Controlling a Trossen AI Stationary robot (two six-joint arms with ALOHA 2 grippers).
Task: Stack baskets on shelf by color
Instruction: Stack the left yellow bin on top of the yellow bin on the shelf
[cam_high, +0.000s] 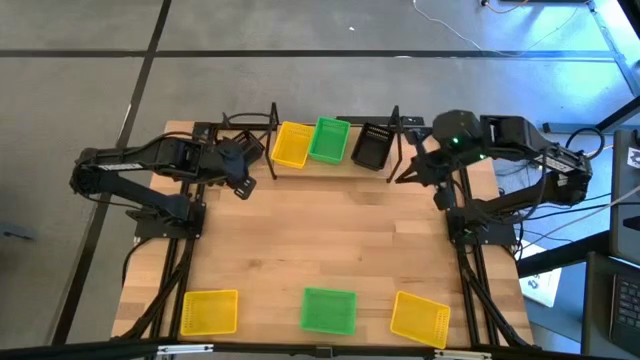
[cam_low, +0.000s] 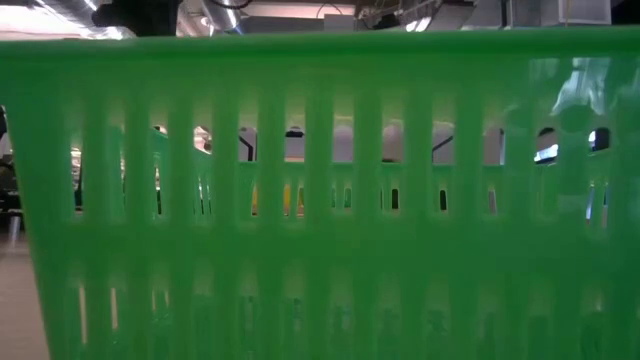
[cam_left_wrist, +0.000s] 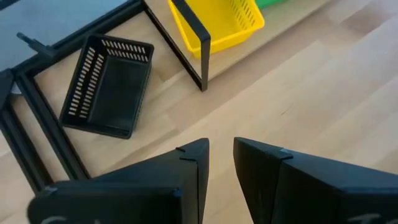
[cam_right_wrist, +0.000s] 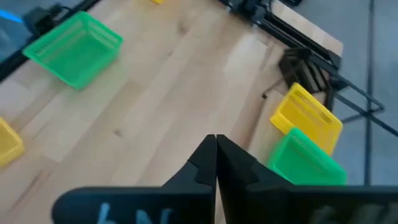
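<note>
The clenched, empty right end effector hovers just right of the black basket on the far shelf; the left end effector waits released.

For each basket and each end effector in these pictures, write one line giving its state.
Left end effector: open, empty, beside the shelf.
Right end effector: shut, empty.
Shelf yellow basket: on shelf, beside green.
Shelf green basket: on shelf.
Black basket: on shelf.
Front yellow baskets: on table.
Front green basket: on table.
</note>
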